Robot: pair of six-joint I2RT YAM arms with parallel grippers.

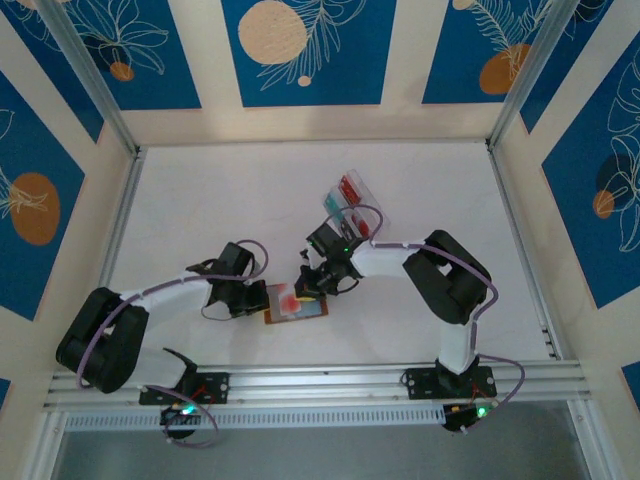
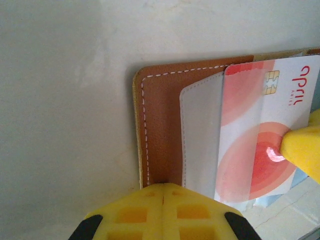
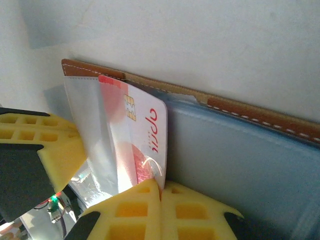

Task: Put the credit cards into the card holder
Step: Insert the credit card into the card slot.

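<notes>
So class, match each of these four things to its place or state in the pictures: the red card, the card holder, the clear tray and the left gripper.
Things:
1. red card
2. card holder
3. clear tray
4. left gripper

Place or state:
A. on the far side of the table, beyond both arms
B. brown outside, lying open and flat
C. pinched in the right gripper, over the open holder
D. shut, at the holder's edge

Pairs: 1-C, 2-B, 3-A, 4-D
</notes>
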